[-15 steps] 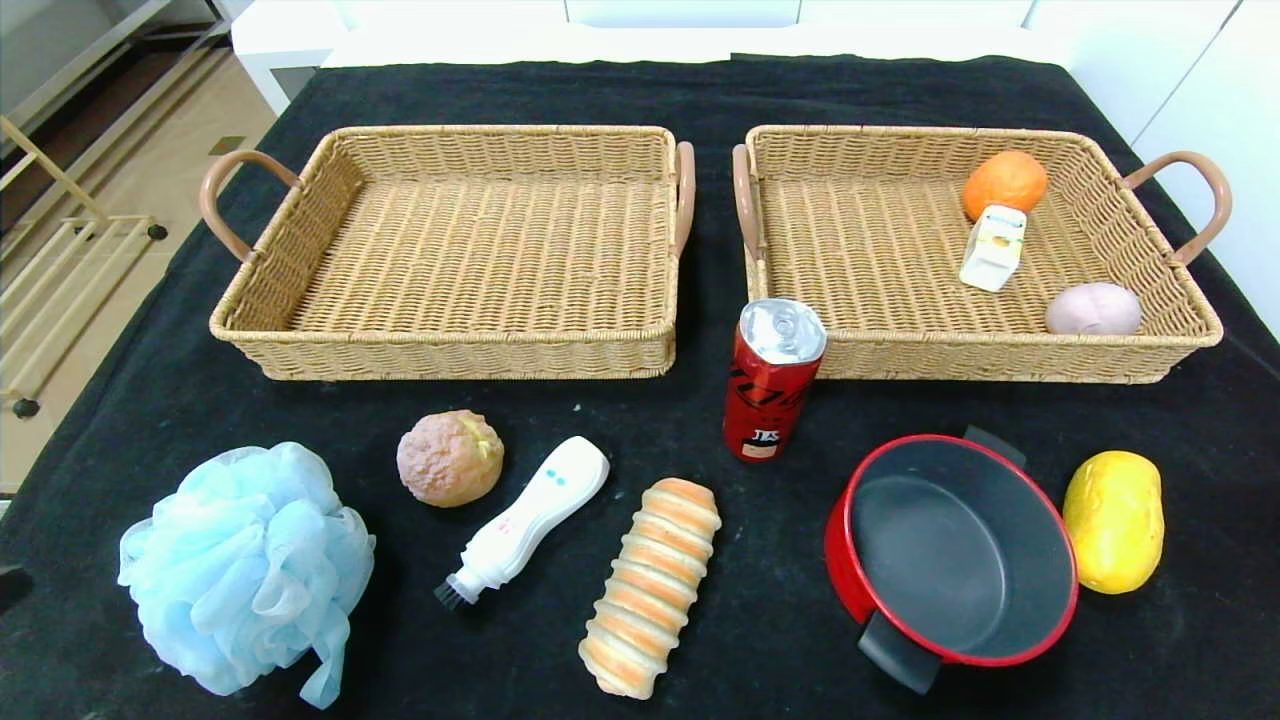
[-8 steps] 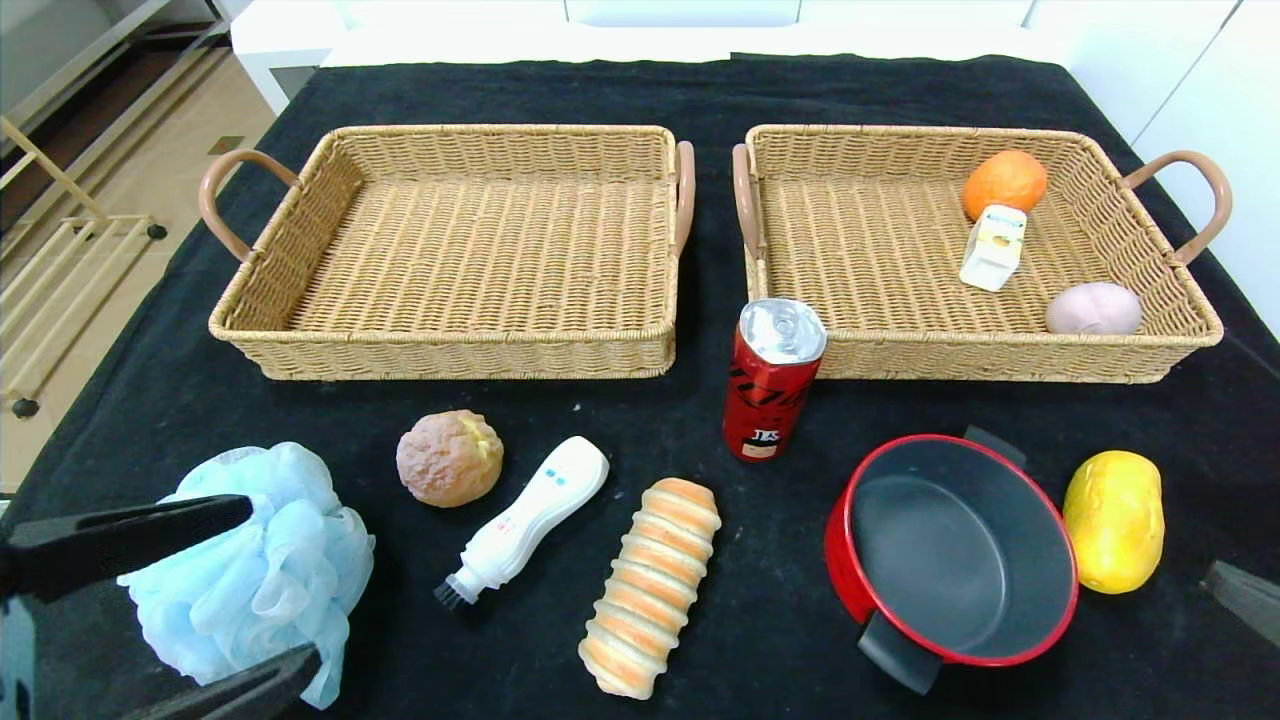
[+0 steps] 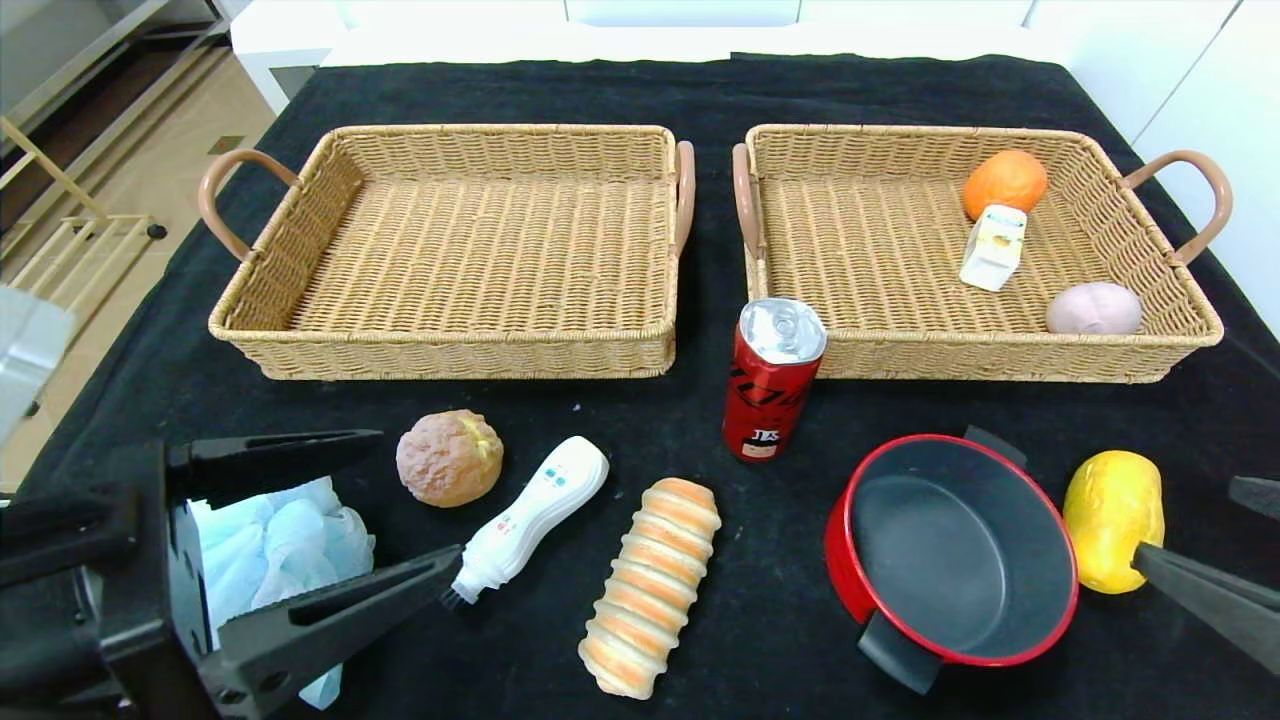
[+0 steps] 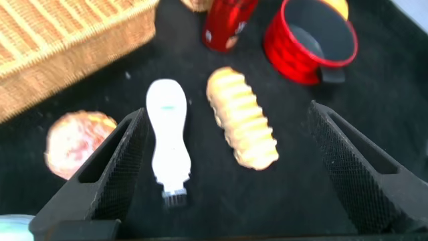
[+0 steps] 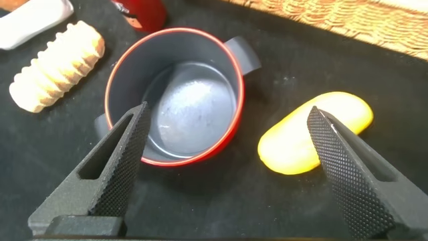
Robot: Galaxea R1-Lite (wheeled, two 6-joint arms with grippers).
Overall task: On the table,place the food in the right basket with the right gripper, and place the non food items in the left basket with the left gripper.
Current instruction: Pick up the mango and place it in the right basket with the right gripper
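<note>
Head view: the left gripper (image 3: 340, 520) hangs wide open over the blue bath pouf (image 3: 275, 540), the white brush (image 3: 527, 521) just past its fingertips. The right gripper (image 3: 1215, 545) edges in, jaws apart, one finger at the yellow potato (image 3: 1112, 518).

Left wrist view: brush and ridged bread roll (image 4: 242, 117) sit between the spread fingers.

Right wrist view: red pot (image 5: 175, 94) lies between the jaws, potato probably just inside one finger.
</note>
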